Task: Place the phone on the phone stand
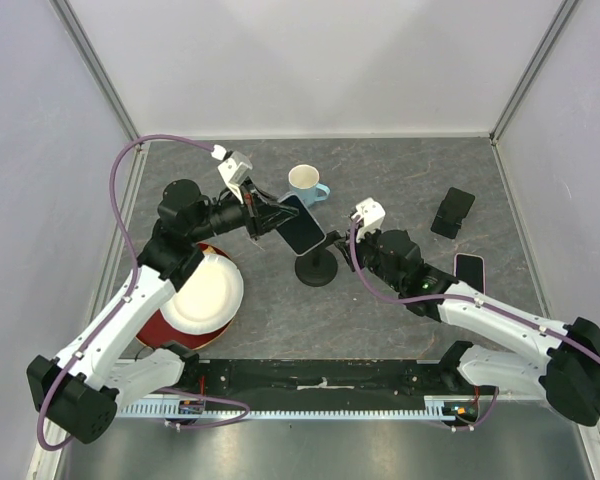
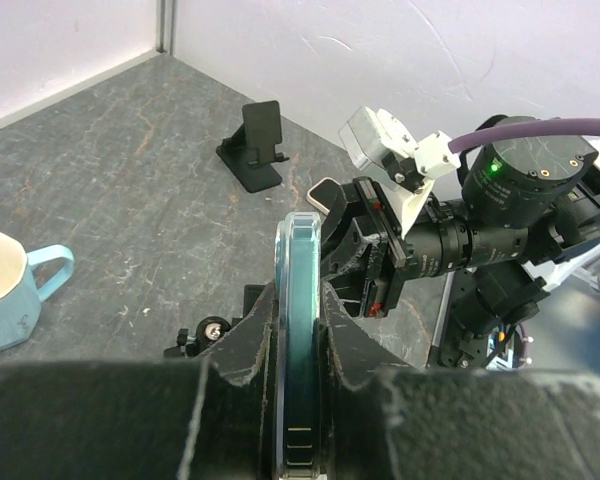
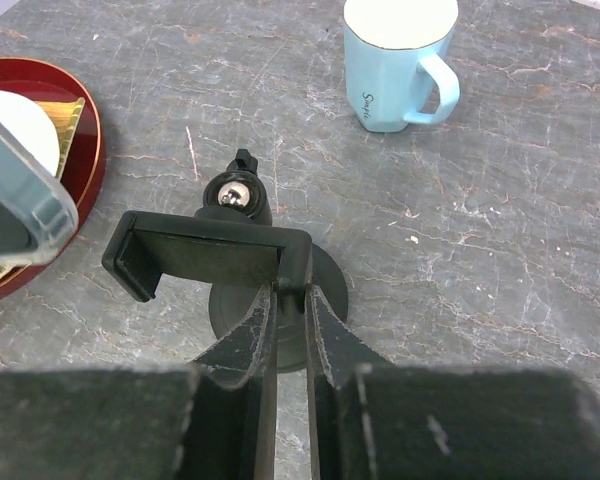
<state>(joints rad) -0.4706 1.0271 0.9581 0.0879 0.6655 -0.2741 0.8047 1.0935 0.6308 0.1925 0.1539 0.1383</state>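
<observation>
My left gripper (image 1: 278, 220) is shut on a blue-edged phone (image 1: 301, 226) and holds it tilted in the air just above the black round-based phone stand (image 1: 316, 268). In the left wrist view the phone (image 2: 300, 320) stands edge-on between my fingers. My right gripper (image 1: 346, 248) is shut on the right end of the stand's clamp bracket (image 3: 208, 256); the stand's round base (image 3: 330, 290) sits on the table under it. A corner of the phone (image 3: 20, 200) shows at the left of the right wrist view, apart from the bracket.
A light blue mug (image 1: 307, 184) stands behind the stand. A white plate (image 1: 206, 290) lies on a red tray (image 1: 170, 335) at the left. A second black stand (image 1: 452, 212) and another phone (image 1: 469, 271) lie at the right.
</observation>
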